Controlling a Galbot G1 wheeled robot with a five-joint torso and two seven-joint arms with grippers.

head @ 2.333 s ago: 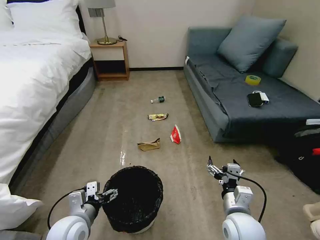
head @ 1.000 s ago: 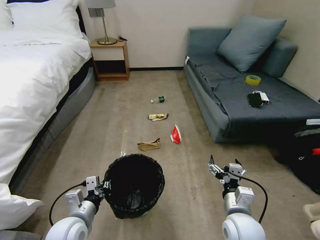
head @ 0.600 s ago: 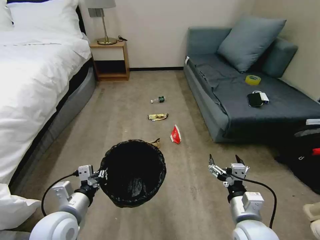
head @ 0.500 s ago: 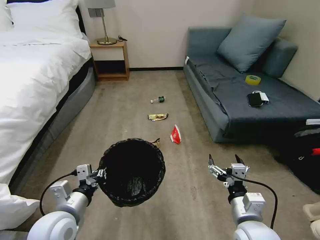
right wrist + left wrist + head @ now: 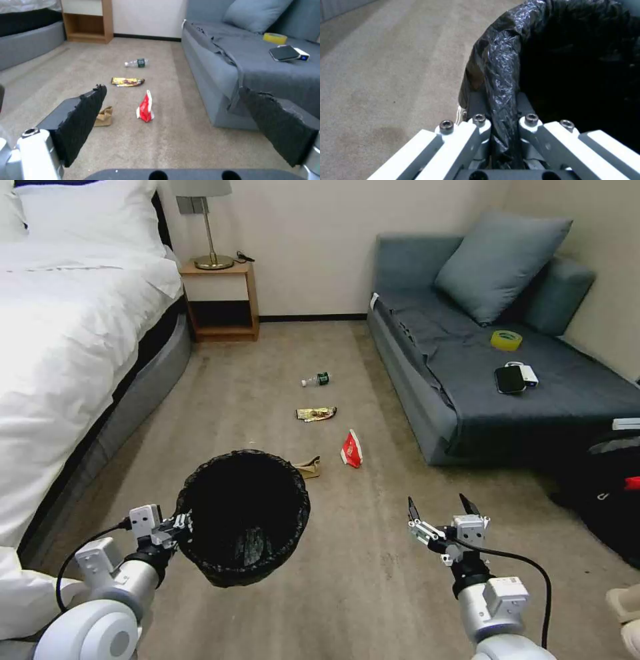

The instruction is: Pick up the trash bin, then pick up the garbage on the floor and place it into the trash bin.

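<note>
Left gripper (image 5: pixel 179 525) clamps trash bin (image 5: pixel 243 513) rim lower left of frame, right gripper (image 5: pixel 440 517) spread wide lower right.

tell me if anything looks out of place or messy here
Yes: litter lies in a loose line on the carpet: a clear bottle, a gold-brown wrapper, a red-and-white packet and a crumpled paper bag. The trash bin hangs tilted, the left pincer clamped on its rim. The right pincer is open.

Beige carpet (image 5: pixel 220 400) between white bed (image 5: pixel 60 347) and grey sofa (image 5: pixel 480 373).
</note>
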